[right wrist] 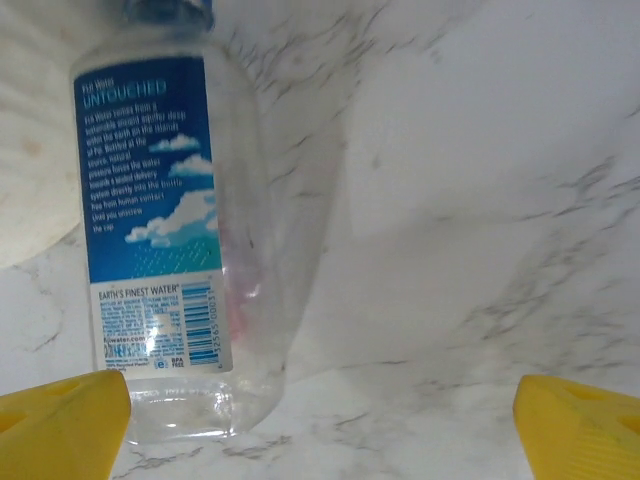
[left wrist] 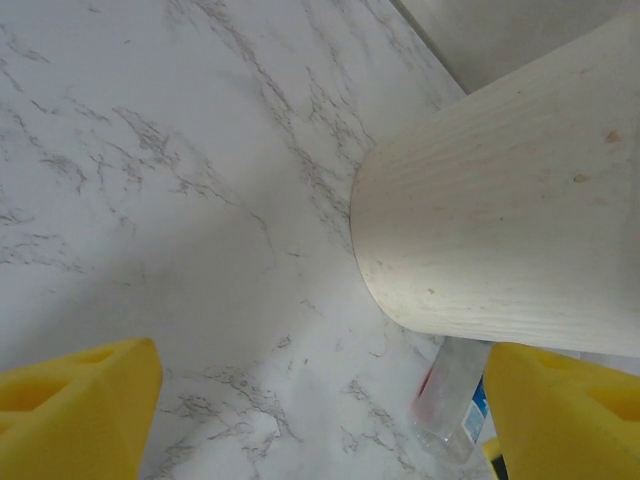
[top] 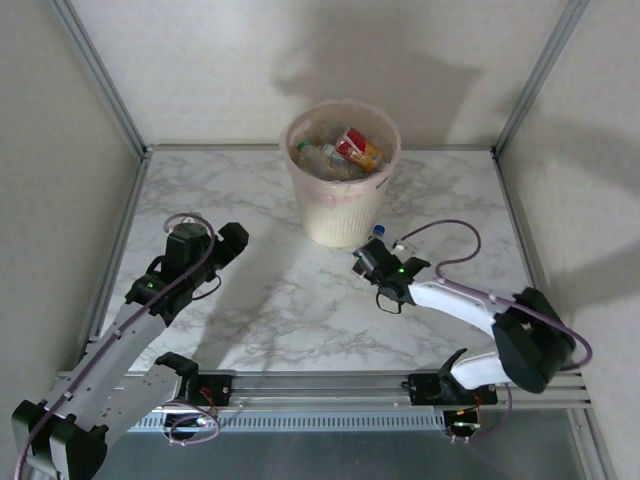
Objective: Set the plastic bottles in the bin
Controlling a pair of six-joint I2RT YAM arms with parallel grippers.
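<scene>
Plastic bottles (top: 338,150) mostly in bin (top: 335,218); last bottle (right wrist: 170,250) on tabletop (top: 280,310) before your open right claw (right wrist: 320,425); left claw (left wrist: 320,410) open, empty.

I saw soft, even light from overhead. Blurred shadows lay on back wall (top: 330,60), fainter ones on desk (top: 290,310). On bottle (right wrist: 170,230), label read sharp; right tool's pads (right wrist: 60,415) were out of focus.
</scene>
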